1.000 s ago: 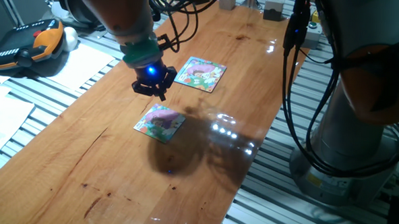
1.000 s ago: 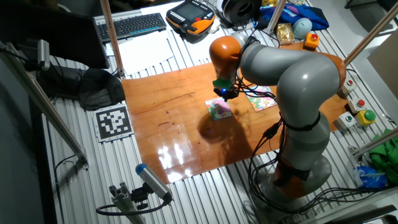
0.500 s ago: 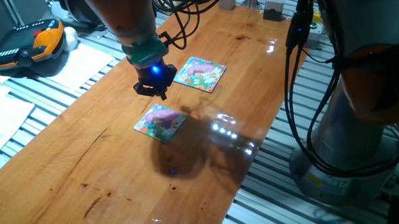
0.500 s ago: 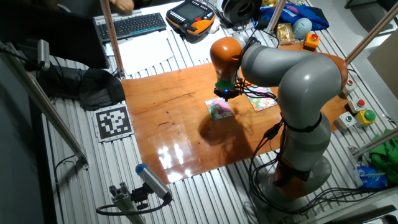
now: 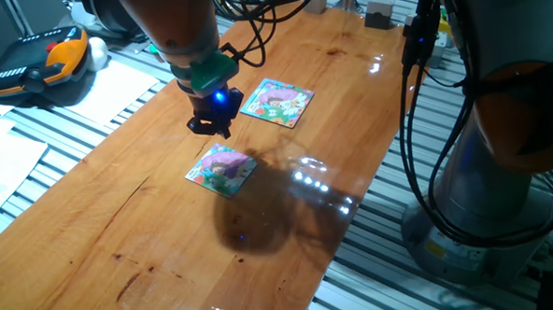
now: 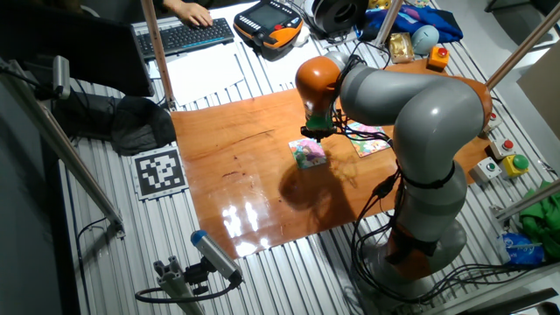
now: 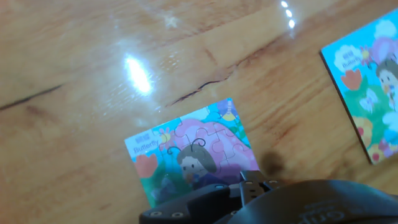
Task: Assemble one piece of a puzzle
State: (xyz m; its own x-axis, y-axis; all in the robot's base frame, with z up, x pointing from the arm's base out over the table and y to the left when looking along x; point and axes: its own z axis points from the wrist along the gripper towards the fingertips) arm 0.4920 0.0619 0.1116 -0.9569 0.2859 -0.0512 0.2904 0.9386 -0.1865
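Note:
The puzzle (image 5: 222, 168) is a small flat square with a purple-pink picture, lying on the wooden table (image 5: 282, 239). It also shows in the other fixed view (image 6: 309, 154) and in the hand view (image 7: 193, 152), where its lower edge is hidden behind my fingers. My gripper (image 5: 210, 126) hangs above the nearer puzzle, clear of both. It also shows in the other fixed view (image 6: 316, 133) and the hand view (image 7: 255, 180), where the fingertips look closed together with nothing between them. No loose piece is in view.
A second square puzzle (image 5: 279, 102) with a light-blue border lies further back on the table, seen at the right edge of the hand view (image 7: 367, 81). A teach pendant (image 5: 37, 65) and papers lie left of the table. Cables hang near the robot base on the right.
My gripper has stayed in place. Neither puzzle has moved.

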